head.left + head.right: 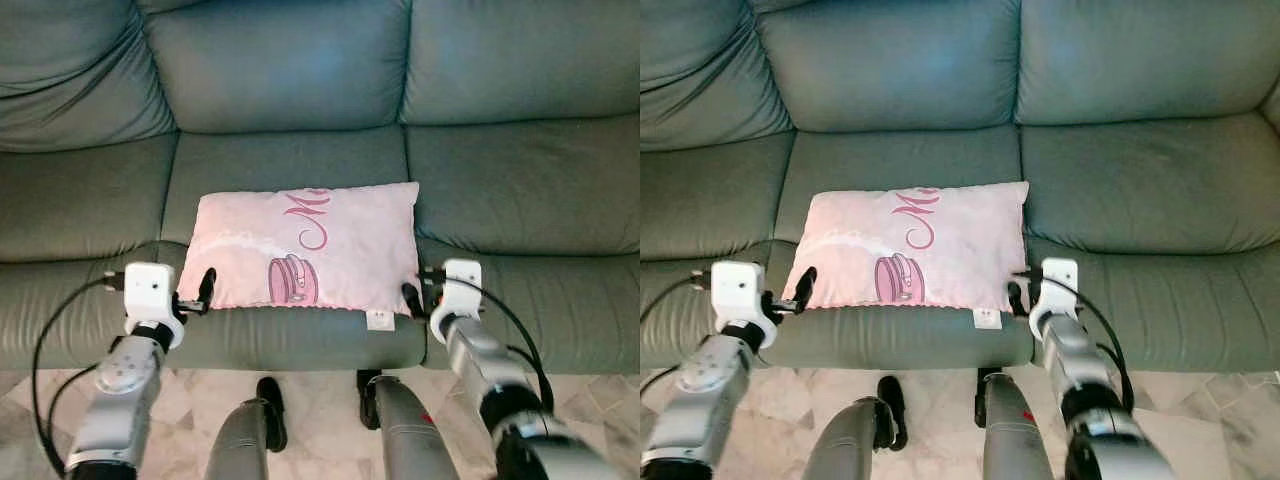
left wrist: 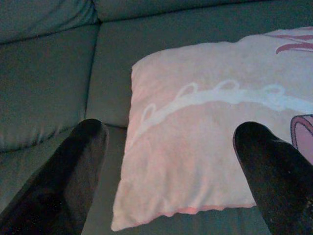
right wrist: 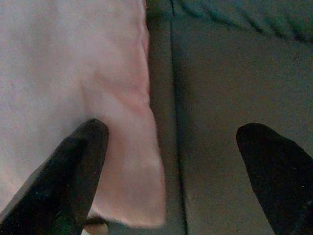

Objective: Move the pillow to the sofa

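The left gripper (image 2: 168, 161) has its two black fingers (image 2: 73, 171) spread wide apart, one over the green seat and the other over the pink cloth, with the pillow's near left corner between them. In the left eye view it sits at the lower left of the frame, at the pillow's left edge. The right gripper (image 3: 171, 166) is spread just as wide at the pillow's near right corner: one of its fingers (image 3: 68, 171) lies over the pink cloth and the other over the seat cushion beside it. Neither pair is clamped on anything.

The pillow (image 1: 310, 250) lies flat on the middle seat cushion of the sofa (image 1: 520, 190), in the centre of the frame, its near edge close to the seat's front lip. It is pale pink and rectangular, with darker pink curly lettering near its far edge, a dark pink drawing near its front edge, a white looping line across its left part, and a small white tag (image 1: 380, 319) at the near right. The sofa is grey-green with plump back cushions.
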`<state>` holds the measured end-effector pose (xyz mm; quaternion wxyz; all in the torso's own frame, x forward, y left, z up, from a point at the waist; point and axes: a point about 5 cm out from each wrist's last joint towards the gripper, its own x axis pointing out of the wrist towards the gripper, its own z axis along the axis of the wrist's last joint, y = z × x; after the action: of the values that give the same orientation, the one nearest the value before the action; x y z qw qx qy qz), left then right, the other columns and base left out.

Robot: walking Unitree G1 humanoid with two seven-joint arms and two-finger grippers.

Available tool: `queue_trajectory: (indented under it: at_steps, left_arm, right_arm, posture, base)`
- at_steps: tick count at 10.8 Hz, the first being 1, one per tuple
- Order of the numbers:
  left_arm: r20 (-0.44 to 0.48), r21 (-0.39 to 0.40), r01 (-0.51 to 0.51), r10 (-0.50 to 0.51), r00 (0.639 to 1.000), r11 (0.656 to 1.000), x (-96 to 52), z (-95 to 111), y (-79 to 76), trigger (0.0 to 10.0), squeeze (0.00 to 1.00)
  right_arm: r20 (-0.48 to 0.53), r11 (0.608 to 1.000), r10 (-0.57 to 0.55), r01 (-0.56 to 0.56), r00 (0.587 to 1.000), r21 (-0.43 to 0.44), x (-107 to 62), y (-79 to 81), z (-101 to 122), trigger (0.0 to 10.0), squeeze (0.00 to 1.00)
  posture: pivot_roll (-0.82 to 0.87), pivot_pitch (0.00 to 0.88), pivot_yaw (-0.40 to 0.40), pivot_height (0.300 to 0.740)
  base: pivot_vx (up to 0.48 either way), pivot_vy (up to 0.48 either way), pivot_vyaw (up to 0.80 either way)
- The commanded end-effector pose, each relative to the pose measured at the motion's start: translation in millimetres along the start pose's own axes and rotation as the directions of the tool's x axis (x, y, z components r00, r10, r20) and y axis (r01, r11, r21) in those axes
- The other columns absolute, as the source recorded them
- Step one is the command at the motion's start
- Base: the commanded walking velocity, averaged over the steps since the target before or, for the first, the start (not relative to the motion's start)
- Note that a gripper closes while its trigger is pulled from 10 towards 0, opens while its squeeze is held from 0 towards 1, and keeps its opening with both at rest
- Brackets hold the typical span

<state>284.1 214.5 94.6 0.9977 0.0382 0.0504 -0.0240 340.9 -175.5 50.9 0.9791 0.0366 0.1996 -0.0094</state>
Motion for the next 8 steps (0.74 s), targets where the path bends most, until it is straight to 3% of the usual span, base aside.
queue_trajectory:
  at_steps: [1,8]
  left_arm:
    - [-0.054,0.005,-0.019,0.019,0.998,1.000,-8.7,-10.7,7.2,10.0,0.00]
    - [-0.078,0.007,-0.009,0.009,0.997,1.000,-7.1,-10.3,3.5,10.0,0.00]
  right_arm:
    - [-0.053,1.000,-0.002,0.003,0.999,0.027,-2.3,2.3,-16.5,10.0,0.95]
    - [-0.034,0.985,0.106,-0.100,0.994,0.142,2.5,25.1,-9.9,10.0,0.77]
  posture:
    - [-0.07,0.488,0.098,0.740]
    - [-0.06,0.483,0.104,0.740]
  base:
    - [0.000,0.000,0.00]
    - [0.000,0.000,0.00]
